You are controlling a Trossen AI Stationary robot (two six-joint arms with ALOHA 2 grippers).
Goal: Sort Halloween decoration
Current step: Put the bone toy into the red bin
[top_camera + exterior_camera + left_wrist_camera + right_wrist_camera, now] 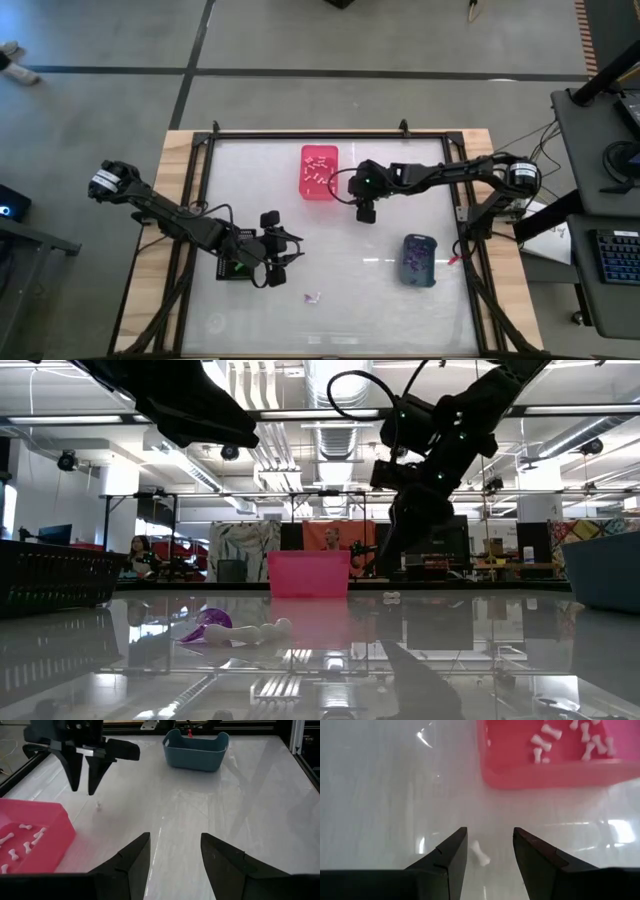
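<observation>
- R gripper [489, 851] hovers w/ fingers spread, nothing held; a white bone piece [480, 855] lies on the table [380, 300] directly under the gap, closer to one finger than the other.
- From the high view we put that gripper [366, 212] at about 4 o'clock of the pink bin [319, 173], just beside its corner, not touching it.
- L gripper [172, 851] likewise released & empty; in the high view it [283, 262] sits beside the black bin [234, 267], roughly 8 o'clock from table centre.
- Pink bin holds many white bones [542, 742]; grey-blue bin [418, 260] at 4 o'clock has purple bits inside.
- Two loose pieces, one purple [205, 627] and one white [265, 631], lie touching each other, at 5 o'clock of the L gripper.
- Handling, our judgement: the bone looks like hard plastic, very light, stiff, prob. slick on the glossy top; likely to skid or flip if a fingertip nudges it first.
- Best hold, we think: pinch the narrow shaft between the knobbed ends, fingers closing across it.
- Long axis lies flat on the table, diagonal to the finger line in the R wrist view, so a small wrist turn would prob. square things up.
</observation>
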